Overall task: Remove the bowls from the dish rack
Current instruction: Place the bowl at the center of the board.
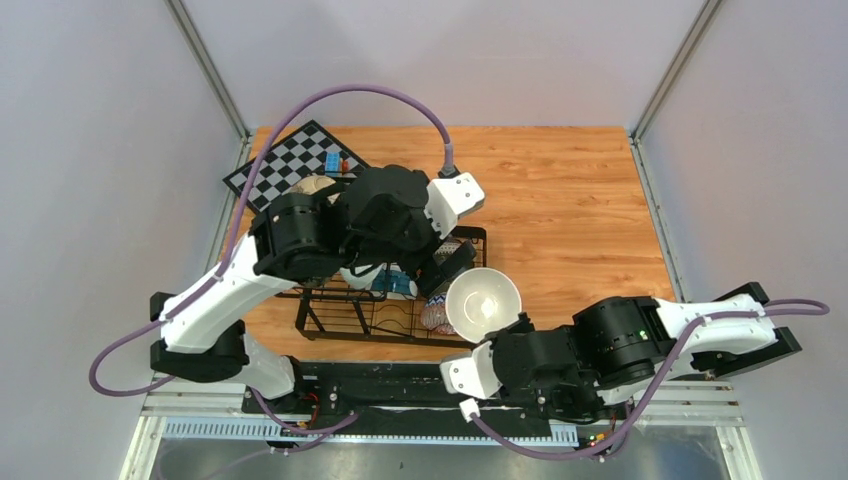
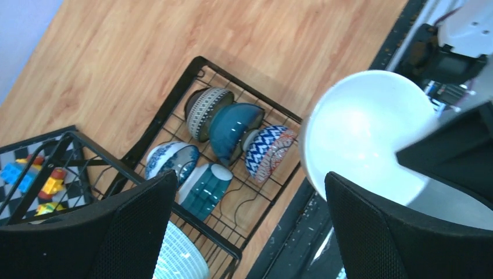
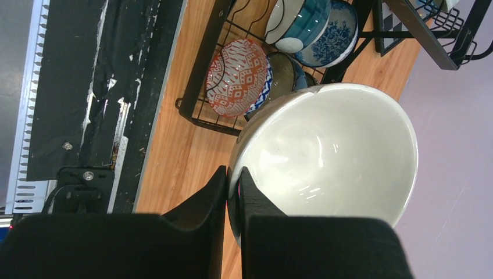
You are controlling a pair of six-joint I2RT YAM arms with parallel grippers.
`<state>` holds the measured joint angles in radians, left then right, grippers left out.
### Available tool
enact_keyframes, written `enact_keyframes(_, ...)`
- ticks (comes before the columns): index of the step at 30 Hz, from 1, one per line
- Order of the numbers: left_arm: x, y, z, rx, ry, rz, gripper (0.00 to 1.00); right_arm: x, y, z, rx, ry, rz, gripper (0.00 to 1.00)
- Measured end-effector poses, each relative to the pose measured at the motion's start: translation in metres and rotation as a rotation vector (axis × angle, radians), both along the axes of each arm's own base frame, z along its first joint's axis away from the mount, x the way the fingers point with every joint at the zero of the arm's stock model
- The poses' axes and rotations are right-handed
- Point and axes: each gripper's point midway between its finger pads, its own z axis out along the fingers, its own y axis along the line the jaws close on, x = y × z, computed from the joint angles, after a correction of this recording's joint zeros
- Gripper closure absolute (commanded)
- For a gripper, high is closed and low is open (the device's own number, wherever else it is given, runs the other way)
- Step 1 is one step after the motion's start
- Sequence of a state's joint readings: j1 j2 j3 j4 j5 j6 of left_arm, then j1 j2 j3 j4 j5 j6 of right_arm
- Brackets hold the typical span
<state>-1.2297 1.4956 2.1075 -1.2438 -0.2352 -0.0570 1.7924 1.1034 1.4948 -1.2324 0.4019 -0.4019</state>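
My right gripper [image 3: 234,180] is shut on the rim of a cream-white bowl [image 3: 331,151], one finger inside and one outside. It holds the bowl [image 1: 483,300] in the air by the dish rack's [image 1: 340,322] right end. Above the rack my left gripper [image 2: 250,226] hangs open, nothing between its fingers [image 2: 87,232]. In the rack [image 2: 168,110] stand a brown striped bowl [image 2: 206,110], a dark teal bowl [image 2: 232,128], a blue-white zigzag bowl [image 2: 264,151], a blue floral bowl [image 2: 168,160] and a teal striped bowl [image 2: 203,186]. A pale mint ribbed bowl [image 2: 177,261] lies below them. The zigzag bowl is red patterned inside.
A chessboard [image 1: 290,160] with small toy blocks [image 1: 333,160] lies at the table's far left, behind the rack. A pale bowl [image 1: 312,185] sits at its edge, partly hidden by the left arm. The black base rail [image 1: 400,385] runs along the near edge.
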Motion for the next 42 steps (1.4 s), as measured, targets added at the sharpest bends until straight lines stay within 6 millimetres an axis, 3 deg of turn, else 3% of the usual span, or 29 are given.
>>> enact_keyframes(3, -0.009, -0.001, 0.001, -0.028, 0.024, -0.040, 0.03, 0.002, 0.001, -0.001, 0.000, 0.001, -0.010, 1.00)
enact_keyframes(7, -0.019, -0.007, -0.013, -0.006, 0.068, -0.085, 0.09, 0.004, 0.004, -0.003, -0.014, -0.003, -0.017, 1.00)
enact_keyframes(13, -0.029, -0.017, -0.030, 0.032, 0.107, -0.134, 0.23, 0.006, 0.011, -0.008, -0.037, -0.003, -0.023, 1.00)
enact_keyframes(16, -0.027, -0.021, -0.037, 0.053, 0.109, -0.130, 0.30, 0.006, 0.014, -0.010, -0.047, -0.008, -0.020, 1.00)
enact_keyframes(21, -0.017, -0.025, -0.051, 0.110, 0.098, -0.094, 0.33, 0.005, 0.021, -0.007, -0.040, -0.005, -0.011, 1.00)
enact_keyframes(30, -0.004, -0.022, -0.069, 0.189, 0.073, -0.035, 0.53, 0.002, 0.024, -0.005, -0.033, 0.007, 0.000, 1.00)
enact_keyframes(36, -0.004, -0.022, -0.070, 0.191, 0.076, -0.034, 0.75, 0.003, 0.024, -0.005, -0.032, 0.003, 0.000, 1.00)
enact_keyframes(39, -0.006, -0.025, -0.073, 0.200, 0.082, -0.041, 0.73, 0.004, 0.024, -0.004, -0.032, 0.000, -0.002, 1.00)
enact_keyframes(42, -0.006, -0.026, -0.077, 0.213, 0.085, -0.041, 0.59, 0.004, 0.024, -0.004, -0.032, -0.001, -0.002, 1.00)
